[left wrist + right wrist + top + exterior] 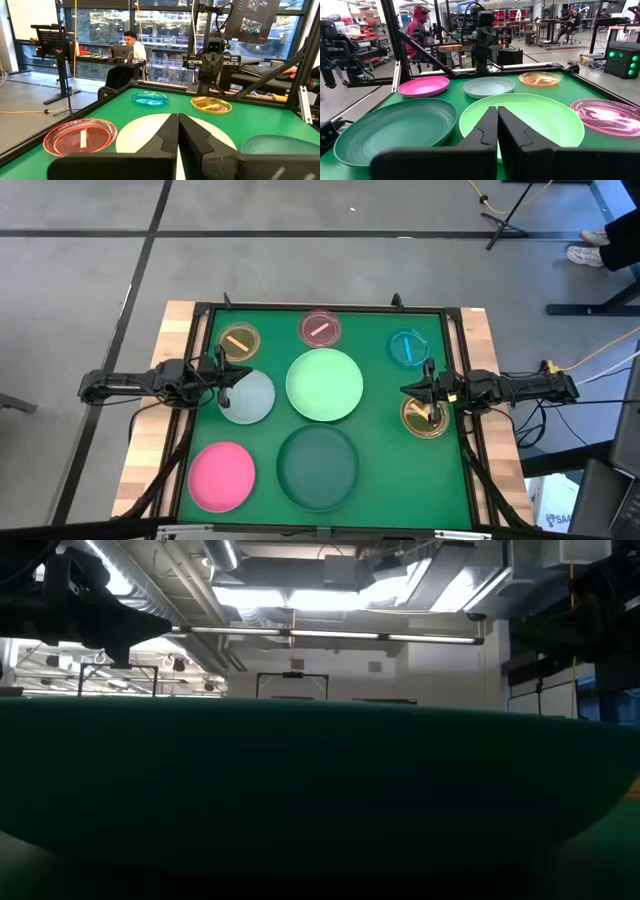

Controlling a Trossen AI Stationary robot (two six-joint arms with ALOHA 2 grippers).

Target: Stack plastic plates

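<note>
Hovering with fingers closed and empty, the left tool (222, 385) sat over the pale blue-white plate (250, 397); the right tool (430, 405) likewise over the amber plate (424, 418). Plates lay unstacked across the counter (185, 320); opening wide before descending seemed wise.

Glossy translucent small pink plate (80, 137), matt green mat (380, 470), wooden table (150, 430)
</note>
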